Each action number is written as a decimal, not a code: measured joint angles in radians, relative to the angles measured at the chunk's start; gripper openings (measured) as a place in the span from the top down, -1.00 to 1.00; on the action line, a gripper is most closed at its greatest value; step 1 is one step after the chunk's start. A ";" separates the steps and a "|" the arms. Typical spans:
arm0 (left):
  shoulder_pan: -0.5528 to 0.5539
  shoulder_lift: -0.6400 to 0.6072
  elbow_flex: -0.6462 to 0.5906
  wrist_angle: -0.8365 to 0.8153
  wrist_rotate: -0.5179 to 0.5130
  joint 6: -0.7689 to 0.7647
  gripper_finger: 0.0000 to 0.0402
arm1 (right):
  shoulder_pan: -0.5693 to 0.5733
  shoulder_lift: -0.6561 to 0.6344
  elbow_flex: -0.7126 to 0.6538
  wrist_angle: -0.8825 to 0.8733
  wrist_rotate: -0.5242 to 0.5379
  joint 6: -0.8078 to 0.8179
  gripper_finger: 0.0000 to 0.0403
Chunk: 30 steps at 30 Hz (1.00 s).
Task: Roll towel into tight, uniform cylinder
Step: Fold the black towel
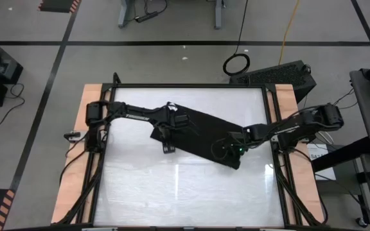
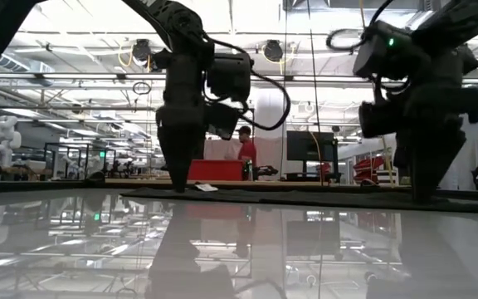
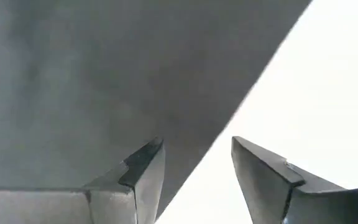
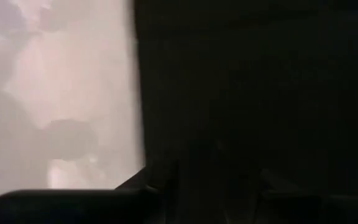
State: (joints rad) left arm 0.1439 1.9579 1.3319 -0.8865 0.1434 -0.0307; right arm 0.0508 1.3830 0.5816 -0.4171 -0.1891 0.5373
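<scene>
The black towel [image 1: 201,133] lay flat and unrolled on the white surface [image 1: 172,192] — rolling not begun. Left gripper [image 3: 194,180] jaws stood open over its edge; right gripper [image 1: 231,149] jaws' state unclear.

Overhead glare, dim blurry wrist views

Four cameras on one tabletop [image 1: 185,186]
One looks straight down, one level across the surface; each wrist camera sits close over the towel [image 1: 201,131], which all share.
</scene>
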 joint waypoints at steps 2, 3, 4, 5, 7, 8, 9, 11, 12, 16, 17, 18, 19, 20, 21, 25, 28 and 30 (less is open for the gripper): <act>-0.024 -0.001 0.000 0.033 0.040 -0.035 0.05 | -0.031 0.004 0.000 -0.025 0.041 -0.040 0.56; -0.039 -0.001 0.000 0.054 0.054 -0.044 0.05 | -0.049 0.005 0.002 -0.032 0.069 -0.055 0.56; -0.056 0.000 0.000 0.076 0.069 -0.061 0.04 | -0.071 0.005 0.003 -0.040 0.100 -0.070 0.56; -0.073 0.000 0.000 0.103 0.082 -0.072 0.05 | -0.094 0.005 0.003 -0.041 0.129 -0.083 0.56; -0.110 -0.001 0.000 0.175 0.104 -0.095 0.05 | -0.143 0.005 0.003 -0.043 0.164 -0.102 0.56; -0.128 -0.001 0.000 0.204 0.112 -0.096 0.05 | -0.167 0.005 0.003 -0.043 0.172 -0.112 0.56; -0.146 -0.001 0.000 0.236 0.116 -0.096 0.05 | -0.189 0.003 0.002 -0.043 0.174 -0.116 0.56; -0.172 -0.001 0.001 0.280 0.116 -0.096 0.05 | -0.224 -0.002 0.002 -0.045 0.164 -0.119 0.56; -0.179 -0.004 0.002 0.275 0.110 -0.097 0.05 | -0.234 -0.008 0.001 -0.047 0.163 -0.117 0.56; -0.183 -0.007 0.011 0.229 0.035 -0.119 0.05 | -0.241 -0.031 -0.001 -0.057 0.161 -0.120 0.56; -0.178 -0.008 0.011 0.209 0.025 -0.119 0.05 | -0.241 -0.033 -0.001 -0.058 0.156 -0.121 0.56; -0.173 -0.008 0.011 0.190 0.012 -0.119 0.05 | -0.241 -0.033 -0.001 -0.058 0.142 -0.122 0.56; -0.165 -0.008 0.011 0.178 0.002 -0.119 0.05 | -0.241 -0.032 -0.001 -0.058 0.124 -0.122 0.56; -0.158 -0.008 0.011 0.166 -0.014 -0.119 0.05 | -0.241 -0.032 -0.001 -0.058 0.105 -0.121 0.56; -0.150 -0.008 0.011 0.154 -0.030 -0.119 0.05 | -0.238 -0.032 -0.001 -0.057 0.088 -0.116 0.56; -0.109 -0.008 0.011 0.133 -0.075 -0.119 0.05 | -0.206 -0.030 -0.001 -0.062 0.075 -0.098 0.56; -0.075 -0.008 0.011 0.133 -0.093 -0.113 0.05 | -0.177 -0.030 -0.001 -0.063 0.055 -0.066 0.56; -0.049 -0.008 0.011 0.135 -0.103 -0.112 0.05 | -0.150 -0.030 -0.001 -0.060 0.052 -0.027 0.56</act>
State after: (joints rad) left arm 0.0953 1.9495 1.3426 -0.7512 0.0408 -0.1423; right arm -0.0987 1.3533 0.5808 -0.4774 -0.1371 0.5103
